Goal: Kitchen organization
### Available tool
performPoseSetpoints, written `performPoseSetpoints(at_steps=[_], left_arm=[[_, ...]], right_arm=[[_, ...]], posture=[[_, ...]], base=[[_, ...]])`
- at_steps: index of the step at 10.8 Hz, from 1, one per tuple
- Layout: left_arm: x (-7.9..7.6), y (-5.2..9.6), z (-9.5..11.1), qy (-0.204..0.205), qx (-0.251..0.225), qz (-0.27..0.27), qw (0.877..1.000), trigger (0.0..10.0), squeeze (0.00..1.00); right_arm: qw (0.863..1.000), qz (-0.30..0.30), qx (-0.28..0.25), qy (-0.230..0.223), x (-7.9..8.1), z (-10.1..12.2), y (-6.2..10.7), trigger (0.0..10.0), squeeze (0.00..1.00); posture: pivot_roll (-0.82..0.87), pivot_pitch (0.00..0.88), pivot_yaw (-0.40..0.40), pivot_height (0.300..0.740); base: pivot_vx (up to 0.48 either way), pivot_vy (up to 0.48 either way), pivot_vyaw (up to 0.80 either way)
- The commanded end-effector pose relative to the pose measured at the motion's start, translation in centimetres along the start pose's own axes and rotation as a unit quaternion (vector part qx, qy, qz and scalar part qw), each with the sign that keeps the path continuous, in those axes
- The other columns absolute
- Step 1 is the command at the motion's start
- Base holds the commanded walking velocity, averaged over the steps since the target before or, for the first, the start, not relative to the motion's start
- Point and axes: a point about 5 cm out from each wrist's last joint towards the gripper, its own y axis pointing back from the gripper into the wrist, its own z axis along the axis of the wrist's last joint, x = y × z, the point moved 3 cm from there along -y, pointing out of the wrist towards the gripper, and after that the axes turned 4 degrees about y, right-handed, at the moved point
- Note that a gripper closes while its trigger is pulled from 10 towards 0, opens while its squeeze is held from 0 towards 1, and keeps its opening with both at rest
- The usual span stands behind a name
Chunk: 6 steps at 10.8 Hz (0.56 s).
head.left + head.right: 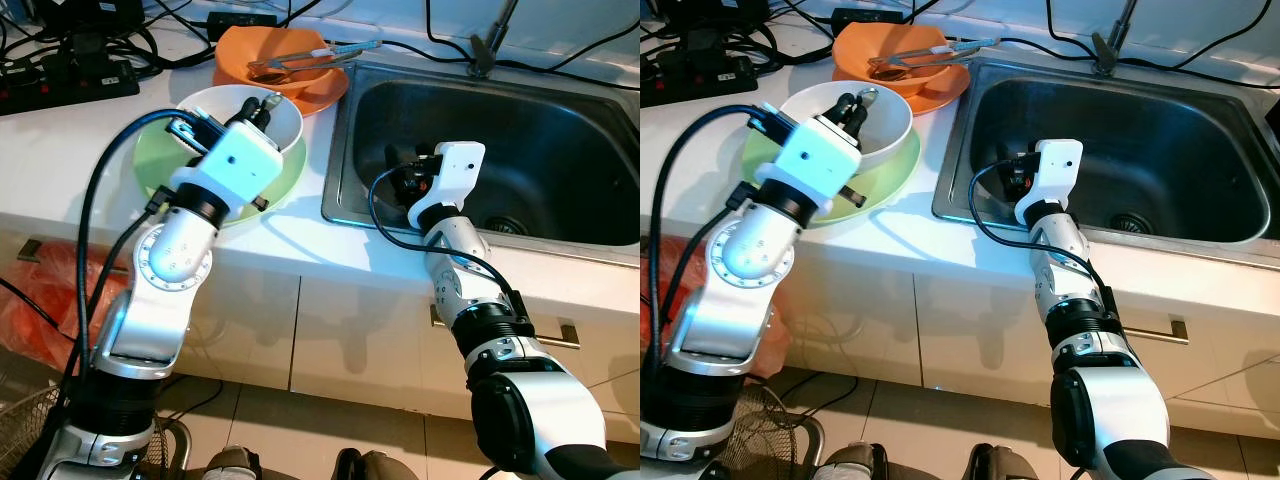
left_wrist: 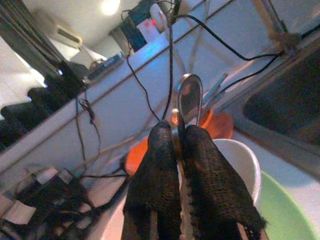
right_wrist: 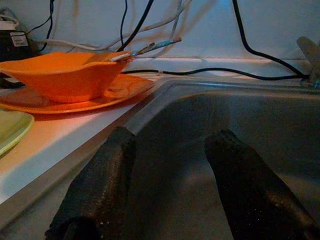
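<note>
White counter (image 1: 60, 150) with a steel sink (image 1: 560, 130) at 3 o'clock. My left gripper (image 2: 178, 150) is pinched closed on a metal spoon (image 2: 189, 97), held over the white bowl (image 1: 290, 125) nested on the green plate (image 1: 285, 180). My right gripper (image 3: 170, 165) hangs spread open and empty inside the sink. At 12 o'clock an orange bowl (image 1: 300, 75) holds more utensils (image 1: 320, 52). Judged partway: spoon not yet placed. Spoon: shiny, slim, bowl end pointing away from the fingers

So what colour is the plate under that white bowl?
Light green plate, clearest in the left eye view.
</note>
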Motion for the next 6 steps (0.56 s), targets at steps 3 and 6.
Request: performPoseSetpoints(at_steps=[3, 6], left_arm=[[1.0, -0.2, 2.6, 0.106, -0.048, -0.010, 0.993, 10.0, 0.00], [2.3, -0.2, 3.4, 0.143, -0.065, 0.005, 0.988, 10.0, 0.00]], right_arm=[[0.999, -0.005, 0.040, -0.013, -0.1, -2.1, 0.9, 10.0, 0.00], [0.999, -0.006, 0.042, -0.015, -0.1, -2.1, 0.9, 10.0, 0.00]], posture=[[0.16, 0.147, -0.075, 0.740], [0.16, 0.148, -0.076, 0.740]], base=[[0.000, 0.000, 0.00], [0.000, 0.000, 0.00]])
